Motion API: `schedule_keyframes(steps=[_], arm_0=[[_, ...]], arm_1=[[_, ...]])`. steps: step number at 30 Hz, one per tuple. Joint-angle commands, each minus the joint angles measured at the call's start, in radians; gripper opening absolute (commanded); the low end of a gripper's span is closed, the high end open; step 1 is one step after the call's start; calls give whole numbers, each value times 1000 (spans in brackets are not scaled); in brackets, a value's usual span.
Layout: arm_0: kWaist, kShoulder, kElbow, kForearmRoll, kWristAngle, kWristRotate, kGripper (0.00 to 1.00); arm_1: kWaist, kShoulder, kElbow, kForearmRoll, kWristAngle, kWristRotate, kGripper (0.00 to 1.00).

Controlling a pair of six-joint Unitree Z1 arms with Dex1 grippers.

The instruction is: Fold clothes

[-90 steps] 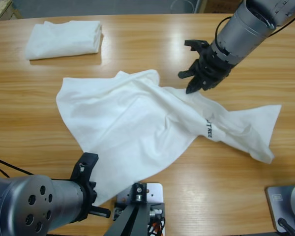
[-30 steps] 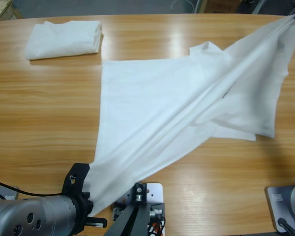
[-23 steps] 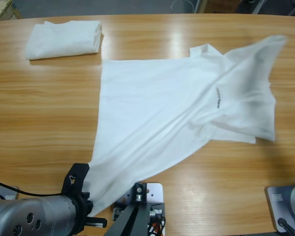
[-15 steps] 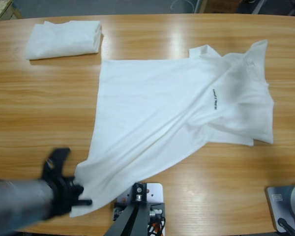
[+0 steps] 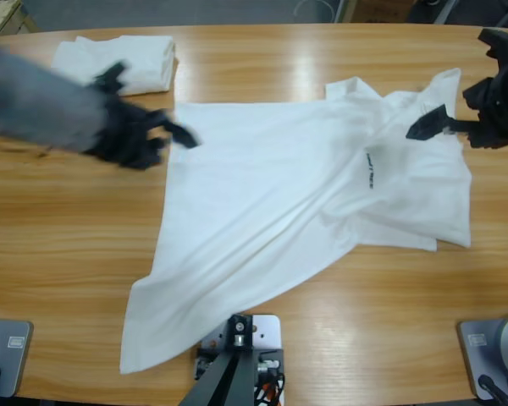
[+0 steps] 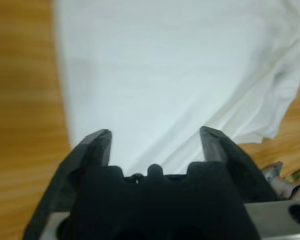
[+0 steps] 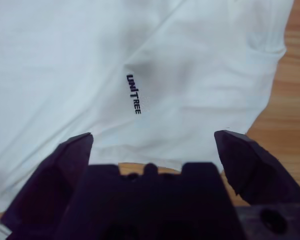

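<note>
Both claws stand spread and hold nothing. Just under the left claw (image 5: 165, 135) lies the near edge of the T-shirt (image 5: 279, 194), spread on the table (image 5: 68, 211) but wrinkled and skewed, not yet folded. The right claw (image 5: 457, 127) hovers over the shirt's far end, with the black lettering (image 7: 133, 93) ahead of its jaws. Beyond the left claw a folded T-shirt (image 5: 123, 63) rests finished. So one garment looks done; this one needs every fold.
</note>
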Motion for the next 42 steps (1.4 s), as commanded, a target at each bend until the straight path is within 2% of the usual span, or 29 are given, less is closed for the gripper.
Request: schedule_keyframes(steps=[1, 7, 13, 23, 28, 33, 38, 42], arm_0=[[58, 303, -168, 33, -52, 73, 996], [109, 409, -241, 32, -54, 117, 996], [109, 450, -221, 68, -49, 125, 991], [122, 451, -220, 284, 196, 146, 991], [199, 432, -187, 335, 211, 175, 998], [298, 392, -125, 334, 223, 180, 1000], [356, 382, -90, 331, 226, 184, 1000], [362, 368, -88, 332, 225, 183, 1000]], arm_1=[[12, -30, 72, -36, 18, 14, 1000], [10, -36, 97, -47, 17, 14, 1000], [9, -34, 98, -60, 17, 14, 1000], [9, -30, 108, -69, 20, 14, 1000], [9, -27, 116, -75, 31, 15, 1000], [9, -27, 171, -70, 102, 69, 1000], [9, -127, 400, -279, 193, 236, 983], [9, -30, 502, -494, 330, 257, 842]])
